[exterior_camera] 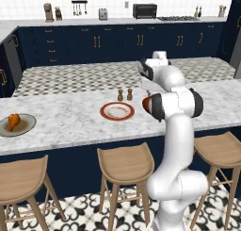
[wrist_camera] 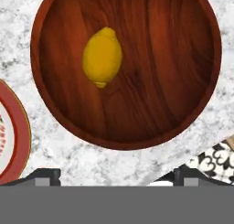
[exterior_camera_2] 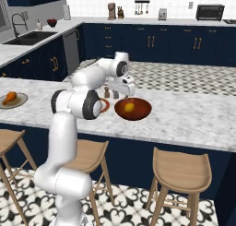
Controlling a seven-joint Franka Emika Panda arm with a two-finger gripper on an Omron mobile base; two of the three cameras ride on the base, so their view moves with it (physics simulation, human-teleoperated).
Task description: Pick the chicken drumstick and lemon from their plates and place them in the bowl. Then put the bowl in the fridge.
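At centre frame of the right base view, the lemon [exterior_camera_2: 130, 107] lies in the bowl [exterior_camera_2: 141, 111] beneath spread, empty fingers [wrist_camera: 45, 174], so the arm should lift clear before crossing the surface [exterior_camera: 70, 126] to the chicken drumstick [exterior_camera: 13, 121] at far left.

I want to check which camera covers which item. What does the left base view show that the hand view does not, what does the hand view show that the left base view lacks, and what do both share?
Left base view alone: the chicken drumstick lying on the grey-green plate at the far left of the counter, and the wooden stools.
Hand view alone: the lemon lying inside the bowl, seen from above, with the open gripper over it, holding nothing.
Both: the red-rimmed plate, with nothing on it, and the marble counter.
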